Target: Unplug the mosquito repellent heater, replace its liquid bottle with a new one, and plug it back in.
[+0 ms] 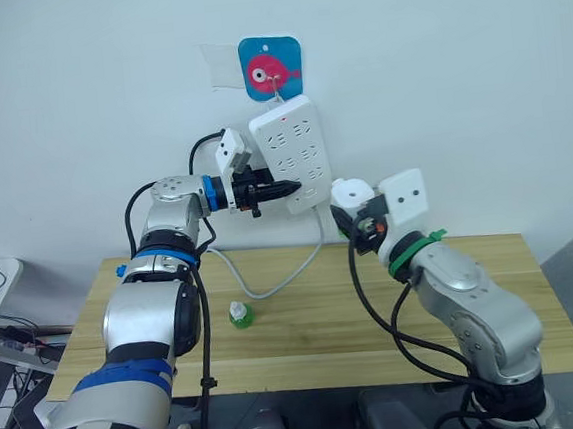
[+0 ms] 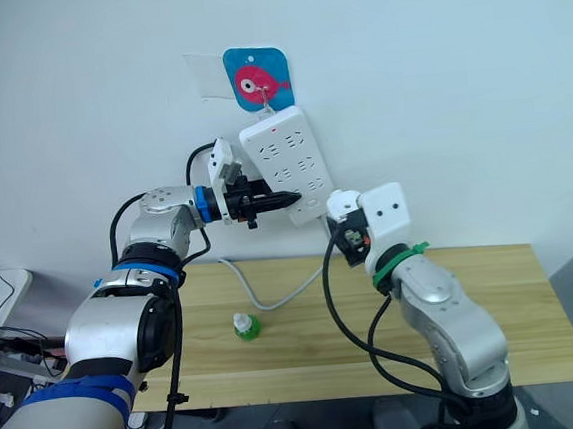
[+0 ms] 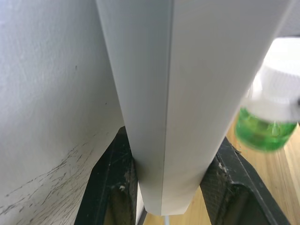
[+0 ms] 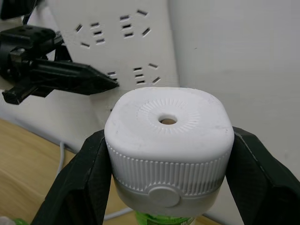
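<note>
A: Where's the strip?
B: The strip (image 1: 293, 152) hangs on the wall, the left gripper (image 1: 282, 188) clamped on its left edge.
A: And the heater?
B: The heater (image 4: 168, 145) sits pinched in the right gripper (image 4: 166, 173), raised beside the strip. A bottle (image 1: 239, 315) stands on the table (image 1: 535, 303).

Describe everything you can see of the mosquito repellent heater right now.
The mosquito repellent heater is a small white rounded plastic unit with a ribbed skirt, a round button and a ringed vent hole on top. Green liquid shows beneath it. The right gripper clamps its sides, holding it unplugged in the air just beside the wall-hung power strip.
</note>
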`<control>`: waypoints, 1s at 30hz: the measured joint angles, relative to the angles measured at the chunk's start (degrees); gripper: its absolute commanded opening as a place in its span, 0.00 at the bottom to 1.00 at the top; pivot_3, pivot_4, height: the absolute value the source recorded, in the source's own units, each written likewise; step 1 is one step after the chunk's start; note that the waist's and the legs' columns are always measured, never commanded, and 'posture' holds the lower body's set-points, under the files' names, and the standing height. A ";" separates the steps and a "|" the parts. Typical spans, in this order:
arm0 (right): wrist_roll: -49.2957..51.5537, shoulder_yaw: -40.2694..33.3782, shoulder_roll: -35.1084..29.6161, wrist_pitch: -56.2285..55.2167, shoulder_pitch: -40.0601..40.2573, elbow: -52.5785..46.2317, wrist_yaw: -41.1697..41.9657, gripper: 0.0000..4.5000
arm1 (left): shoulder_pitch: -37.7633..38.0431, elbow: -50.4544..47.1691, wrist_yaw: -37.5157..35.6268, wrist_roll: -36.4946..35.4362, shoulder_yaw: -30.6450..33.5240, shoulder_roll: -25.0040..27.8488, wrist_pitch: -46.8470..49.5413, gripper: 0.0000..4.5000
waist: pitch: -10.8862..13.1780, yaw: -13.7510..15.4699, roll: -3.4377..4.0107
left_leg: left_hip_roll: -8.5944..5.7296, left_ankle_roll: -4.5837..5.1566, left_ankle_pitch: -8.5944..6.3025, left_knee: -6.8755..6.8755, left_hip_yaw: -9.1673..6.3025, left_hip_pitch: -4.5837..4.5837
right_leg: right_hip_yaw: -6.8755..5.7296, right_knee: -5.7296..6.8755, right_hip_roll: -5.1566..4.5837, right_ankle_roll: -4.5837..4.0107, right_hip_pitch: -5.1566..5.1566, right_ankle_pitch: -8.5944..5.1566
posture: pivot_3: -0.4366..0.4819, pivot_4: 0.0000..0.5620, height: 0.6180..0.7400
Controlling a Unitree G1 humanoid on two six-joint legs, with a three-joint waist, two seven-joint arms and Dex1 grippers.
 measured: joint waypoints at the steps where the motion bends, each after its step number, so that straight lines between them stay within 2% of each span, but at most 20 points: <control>1: 1.08 -1.36 -0.66 0.07 0.61 -0.98 0.93 0.66 | 0.15 0.04 1.22 0.54 -0.18 0.37 0.06 0.51 | 0.00 0.00 0.00 | 0.00 0.00 0.00 0.00 0.00 0.00 | 0.01 0.00 0.00 0.02 0.00 -0.01 | 0.42 0.27 1.00; 8: 4.99 -8.17 -3.94 -0.28 3.18 -2.31 5.19 0.66 | 2.34 0.20 0.56 1.12 -0.16 2.20 0.50 0.98 | 0.01 -0.17 0.02 | 0.00 0.00 0.02 0.00 0.01 -0.18 | 0.00 0.08 0.01 -0.02 -0.23 0.01 | 0.41 0.28 1.00; 11: 6.80 -9.54 -4.74 -1.04 3.12 -1.93 7.08 0.66 | 4.64 -1.10 0.71 1.05 -0.14 3.99 1.32 1.00 | 0.03 -0.64 0.04 | 0.02 0.05 0.06 -0.02 0.11 -0.05 | 0.16 0.14 0.06 0.04 -0.22 0.00 | 0.42 0.28 1.00; 16: 8.75 -16.94 -5.93 -2.80 2.57 1.38 7.83 0.66 | 14.77 -8.45 -1.18 0.12 0.16 10.11 5.02 1.00 | 0.15 -1.22 0.13 | 0.07 0.05 0.07 -0.09 0.05 -0.27 | 0.11 0.18 0.08 -0.09 -0.44 0.04 | 0.44 0.29 1.00; 21: 13.66 -21.87 -4.53 -2.49 1.69 2.80 7.45 0.66 | 34.39 -41.06 -2.89 -6.68 0.38 11.86 13.13 1.00 | 0.32 -0.42 0.25 | 0.11 -0.03 0.06 -0.20 0.12 -0.44 | 0.35 -0.10 -0.12 -0.12 -0.47 0.00 | 0.48 0.31 1.00; 23: 16.82 -25.93 -2.52 -1.22 1.72 2.99 5.78 0.66 | 39.72 -53.32 -1.45 -9.71 -0.02 11.26 16.98 1.00 | 0.53 0.51 0.21 | 0.07 -0.01 0.05 -0.17 0.06 -0.44 | 0.31 -0.06 -0.16 -0.12 -0.45 -0.01 | 0.48 0.31 1.00; 25: 22.78 -30.22 1.63 0.87 1.85 3.09 2.97 0.66 | 40.89 -61.69 1.00 -11.26 -0.61 9.39 17.68 1.00 | 0.74 2.08 0.26 | 0.04 -0.02 0.06 -0.10 -0.07 -0.41 | 0.19 0.03 -0.16 -0.12 -0.37 -0.01 | 0.49 0.31 1.00; 27: 30.79 -34.20 6.03 2.64 1.87 3.53 -0.89 0.66 | 39.90 -66.41 4.10 -11.67 -1.97 5.98 17.70 1.00 | 0.87 3.13 0.48 | -0.03 -0.03 0.08 -0.06 -0.03 -0.29 | 0.21 0.03 -0.17 -0.05 -0.24 0.04 | 0.49 0.31 1.00; 30: 41.75 -38.69 7.51 3.57 2.12 4.41 -6.66 0.66 | 37.10 -67.60 8.84 -12.22 -4.26 0.44 17.52 1.00 | 0.95 3.17 0.47 | -0.12 -0.03 0.08 -0.02 0.13 -0.31 | 0.24 -0.06 -0.22 0.03 -0.23 0.08 | 0.46 0.32 1.00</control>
